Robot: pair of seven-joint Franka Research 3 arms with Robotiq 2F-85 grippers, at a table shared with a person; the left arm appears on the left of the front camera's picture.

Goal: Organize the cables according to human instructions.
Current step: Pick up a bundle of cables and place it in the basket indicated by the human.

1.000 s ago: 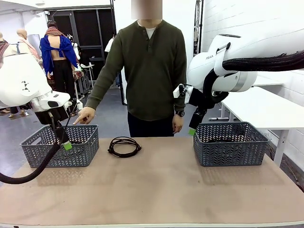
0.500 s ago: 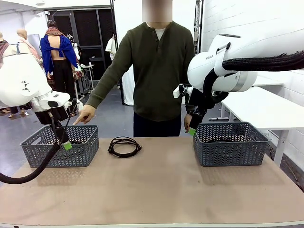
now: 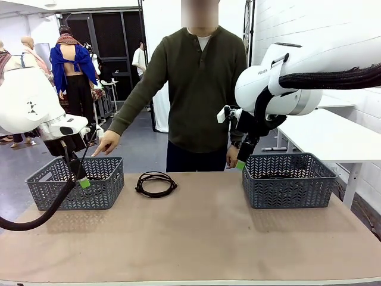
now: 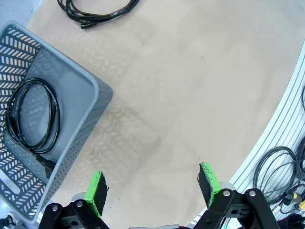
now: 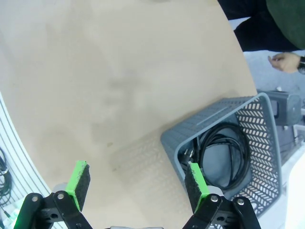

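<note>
A tan table (image 3: 196,238) fills the near part of the front view, and the person (image 3: 199,95) in an olive shirt stands at its far edge, one hand (image 3: 107,144) stretched out with a finger pointing down over the left basket (image 3: 76,182), the other hand (image 3: 232,156) hanging by the right arm's wrist. The left basket sits at the table's left end and the right basket (image 3: 287,179) at its right end, well apart. Between them, nearer the left basket, a coiled cable (image 3: 155,183) lies loose on the table. The left gripper (image 3: 80,176) hangs in front of the left basket's near wall, its jaws spread wide with nothing between them; in its wrist view the green pads (image 4: 96,191) frame bare table, the basket (image 4: 71,90) lies to the picture's left with one coiled cable (image 4: 33,119) in it, and the loose coil (image 4: 95,10) is far up at the top edge, well apart from the fingers. The right gripper (image 3: 243,159) hovers just beside the right basket's left corner, jaws likewise wide and empty; its wrist view shows the basket (image 5: 190,130) just past the right pad (image 5: 194,179), a coiled cable (image 5: 224,152) and a plug (image 5: 187,153) inside it.
</note>
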